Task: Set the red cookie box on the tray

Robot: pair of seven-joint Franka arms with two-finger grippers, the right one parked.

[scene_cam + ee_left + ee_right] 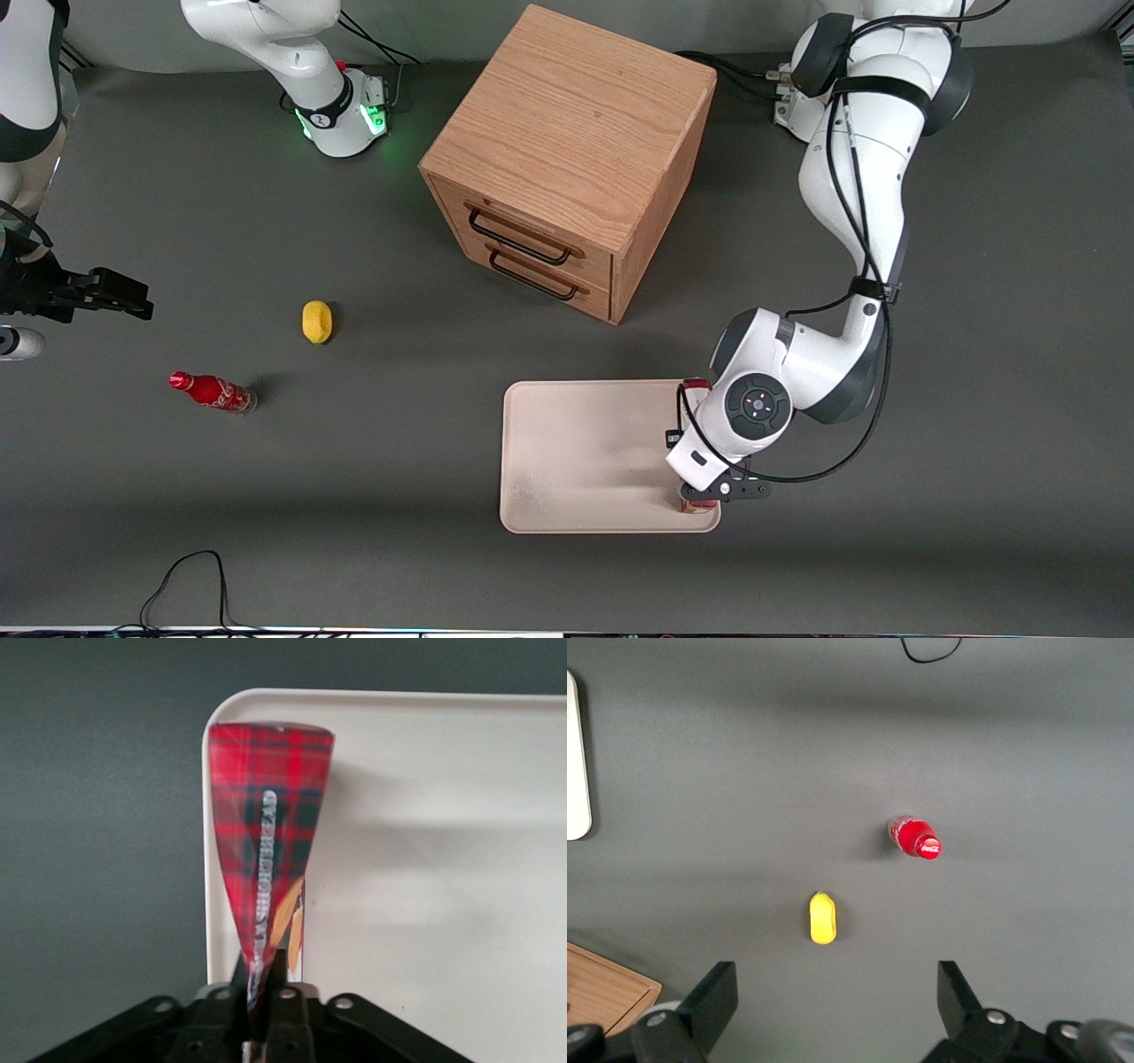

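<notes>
The red cookie box (270, 815), in red tartan with tan biscuits printed low on one side, stands on its narrow edge between my gripper's fingers (285, 979). My gripper (266, 992) is shut on it. The box runs along the tray's rim at the working arm's end, up to a rounded corner of the cream-white tray (443, 859). In the front view my gripper (702, 461) is over that same edge of the tray (576, 452). There only the two ends of the cookie box (695, 385) show past the wrist. Whether the box touches the tray does not show.
A wooden two-drawer cabinet (567, 159) stands farther from the front camera than the tray. Toward the parked arm's end lie a yellow lemon-like object (316, 321) and a small red soda bottle (213, 392). A black cable (186, 576) loops near the table's front edge.
</notes>
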